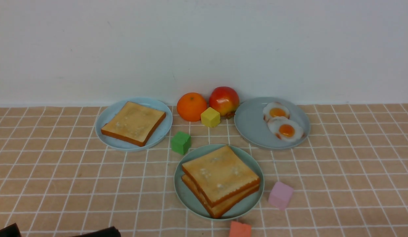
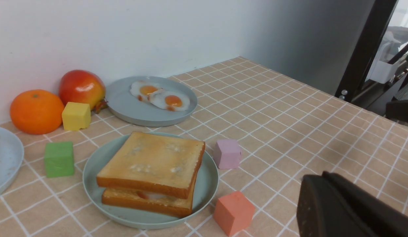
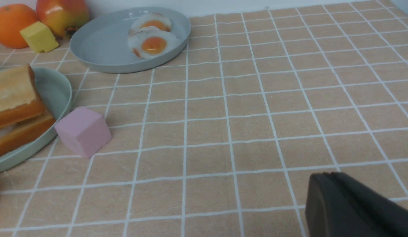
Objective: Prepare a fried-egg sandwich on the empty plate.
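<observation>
Golden sandwich (image 1: 220, 179) on teal plate (image 1: 250, 204)

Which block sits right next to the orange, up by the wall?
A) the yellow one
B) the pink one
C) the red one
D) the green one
A: the yellow block sits by the wall between the orange and the apple, while the other blocks lie farther forward, around the plate with the sandwich.

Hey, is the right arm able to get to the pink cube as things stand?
Probably yes. The pink cube sits on open tablecloth beside the plate, with bare cloth between it and the right gripper, whose jaws are shut.
</observation>
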Controlling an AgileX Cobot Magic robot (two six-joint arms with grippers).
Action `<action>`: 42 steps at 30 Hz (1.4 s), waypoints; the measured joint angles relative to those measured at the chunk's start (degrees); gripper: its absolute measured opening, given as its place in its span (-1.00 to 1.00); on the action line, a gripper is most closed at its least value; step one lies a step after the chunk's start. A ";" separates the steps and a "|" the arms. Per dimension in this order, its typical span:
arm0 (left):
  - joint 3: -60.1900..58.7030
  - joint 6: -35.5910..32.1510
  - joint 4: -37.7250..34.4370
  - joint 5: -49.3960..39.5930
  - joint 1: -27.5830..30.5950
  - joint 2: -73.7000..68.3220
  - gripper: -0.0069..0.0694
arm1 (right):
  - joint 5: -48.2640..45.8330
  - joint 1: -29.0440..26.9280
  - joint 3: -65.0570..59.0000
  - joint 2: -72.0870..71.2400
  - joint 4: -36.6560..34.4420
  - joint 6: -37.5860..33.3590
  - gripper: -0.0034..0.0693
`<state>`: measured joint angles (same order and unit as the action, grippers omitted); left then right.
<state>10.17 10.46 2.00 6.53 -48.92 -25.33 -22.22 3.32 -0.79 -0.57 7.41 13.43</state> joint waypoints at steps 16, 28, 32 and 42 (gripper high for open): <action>0.00 0.16 0.00 -0.11 0.00 0.00 -0.80 | -0.01 0.00 0.00 0.00 -8.25 -16.82 -0.92; 0.00 0.16 0.00 -0.11 0.00 0.00 -0.77 | -0.01 0.00 0.00 0.00 -8.52 -17.59 -0.90; 0.00 0.16 0.00 -0.11 0.00 0.00 -0.75 | -0.01 0.00 0.00 0.00 -8.54 -17.67 -0.89; 0.00 0.10 -0.57 1.03 0.94 0.01 -0.72 | -0.01 0.00 0.00 0.00 -8.54 -17.73 -0.86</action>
<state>10.17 10.56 1.43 7.56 -47.98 -25.32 -22.23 3.32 -0.79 -0.57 -1.12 -4.30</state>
